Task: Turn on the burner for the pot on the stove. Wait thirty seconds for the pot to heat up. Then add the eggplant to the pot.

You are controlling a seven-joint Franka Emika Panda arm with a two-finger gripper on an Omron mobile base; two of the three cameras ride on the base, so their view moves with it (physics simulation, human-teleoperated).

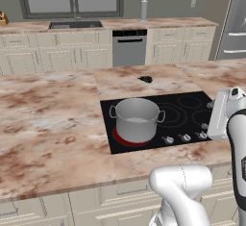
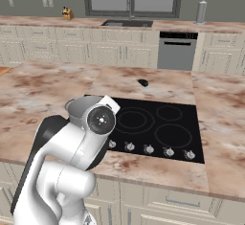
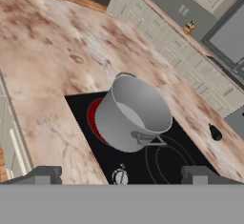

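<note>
Pot [image 1: 136,119]: lidless, nothing visible inside, stood on red-glowing burner [image 1: 124,139] at near-left zone of stove [image 1: 182,109]. Eggplant [image 1: 146,79]: lay on counter [image 1: 48,119] just beyond stove, well apart from pot. Knobs [image 1: 184,137]: along stove's front edge. Gripper [image 3: 121,174]: fingers spread apart, empty, near the knobs.

The pot [image 1: 136,119] looks like brushed grey steel with a soft, matt shine. The stove [image 1: 187,108] is smooth black glass, glossy, with thin grey rings, and its knobs [image 2: 149,149] seem to be bright silver metal. The tabletop [image 1: 48,119] looks like polished stone, veined in pink and brown. The eggplant [image 1: 146,79] has a dark, smooth skin.
</note>
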